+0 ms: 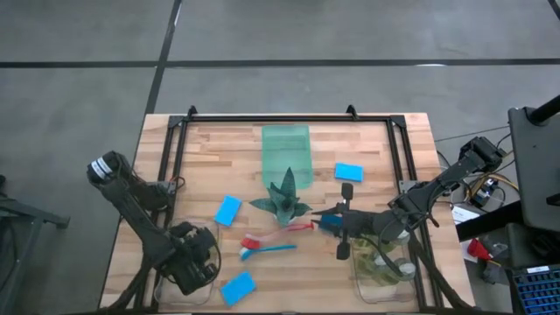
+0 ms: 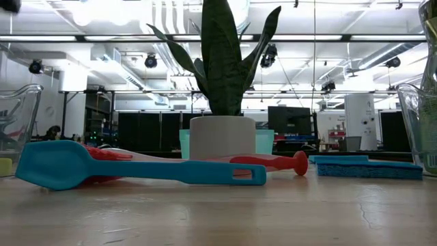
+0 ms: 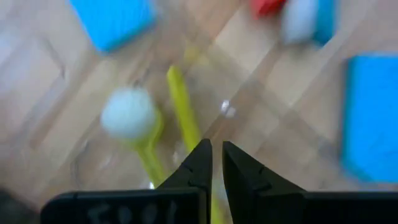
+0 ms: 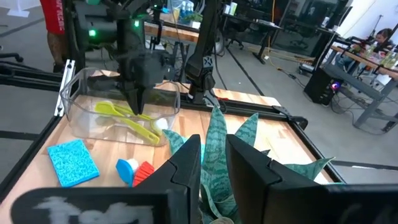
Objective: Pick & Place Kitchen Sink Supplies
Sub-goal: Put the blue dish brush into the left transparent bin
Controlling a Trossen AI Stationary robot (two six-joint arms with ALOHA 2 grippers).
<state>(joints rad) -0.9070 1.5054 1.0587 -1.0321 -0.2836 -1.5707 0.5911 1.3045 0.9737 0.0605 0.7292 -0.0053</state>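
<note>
Step in hand: judged to be work on the yellow brush (image 3: 180,106) in the left bin (image 4: 81,112), either setting it down or taking hold of it.
Left end effector (image 3: 216,163): hangs inside the left bin, right over the brush handle. Its fingers are drawn almost together. Whether they nip the handle cannot be told.
Yellow brush: lies on the bin floor with its white head away from the fingers. A second yellow piece seems to lie alongside it.
Right end effector (image 4: 212,146): well above the counter (image 1: 219,166), just beside the plant (image 1: 282,201). It is nearly closed. Something blue shows at its tip, but what it is cannot be made out.
Right bin (image 1: 385,284): holds yellow-green items, too unclear to count.
On the counter: the red brush (image 1: 280,231) and blue brush (image 1: 276,248) lie side by side near the plant. Three sponges lie apart, one left of the plant (image 1: 227,210), one by the left bin (image 1: 238,287) and one near the tray (image 1: 348,171).
To do it well: if releasing, let the handle rest flat first. Then rise straight up so the fingers clear the bin wall without dragging the brush.
Watch: the right arm works close to the plant leaves, so keep its path short.
Next reach: the two brushes touch or nearly touch, so grip one handle mid-length, away from its neighbour.
</note>
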